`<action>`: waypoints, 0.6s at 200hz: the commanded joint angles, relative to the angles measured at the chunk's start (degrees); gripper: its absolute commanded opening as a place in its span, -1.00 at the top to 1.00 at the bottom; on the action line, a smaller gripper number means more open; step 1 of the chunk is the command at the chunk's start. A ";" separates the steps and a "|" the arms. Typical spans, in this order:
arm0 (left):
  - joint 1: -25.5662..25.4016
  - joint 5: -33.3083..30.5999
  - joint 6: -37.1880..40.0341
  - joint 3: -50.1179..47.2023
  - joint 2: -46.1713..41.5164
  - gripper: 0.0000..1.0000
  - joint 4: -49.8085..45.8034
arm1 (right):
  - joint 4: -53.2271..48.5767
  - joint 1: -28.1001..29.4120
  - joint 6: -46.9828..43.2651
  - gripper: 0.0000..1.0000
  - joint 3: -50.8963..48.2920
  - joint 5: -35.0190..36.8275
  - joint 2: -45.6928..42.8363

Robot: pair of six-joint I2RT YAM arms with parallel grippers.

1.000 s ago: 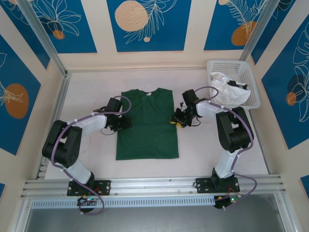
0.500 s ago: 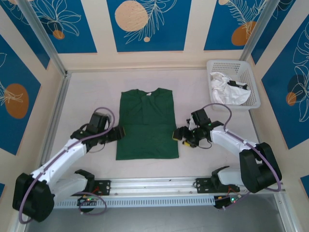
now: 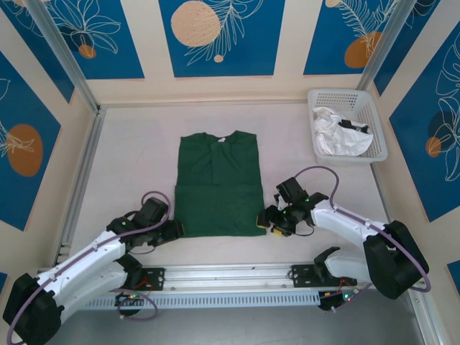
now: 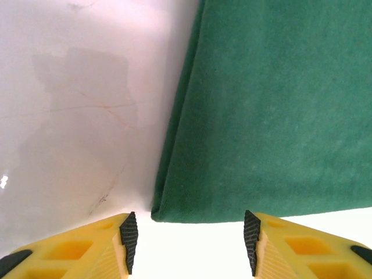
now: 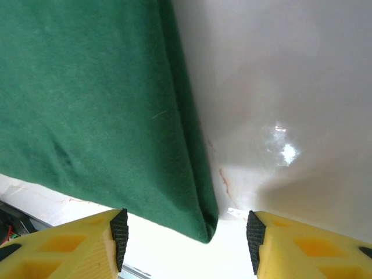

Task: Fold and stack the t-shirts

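Green t-shirt [image 3: 218, 187] flat mid-table [image 3: 136, 158]; white t-shirt [image 3: 341, 140] bunched in basket [image 3: 345, 97], far right. Left gripper [image 4: 189, 238] jaws parted, holding nothing, green shirt's near-left corner just ahead. Right gripper [image 5: 185, 238] same, at near-right corner.

This looks like a robot test booth in a lab, not anybody's home. A left arm [image 3: 93, 259] and a right arm [image 3: 345, 223], both white and black, are bolted to a metal rail [image 3: 230, 277] along the near edge of a pale desk [image 3: 136, 158]. Aluminium posts [image 3: 61, 57] frame it. The walls are cream boards with printed blue panels [image 3: 215, 36] of leaves and orange discs.
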 commanded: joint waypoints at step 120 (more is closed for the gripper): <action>-0.37 -0.17 -1.52 0.36 2.80 0.02 -2.71 | 5.87 0.37 0.79 0.11 -0.37 -0.60 8.30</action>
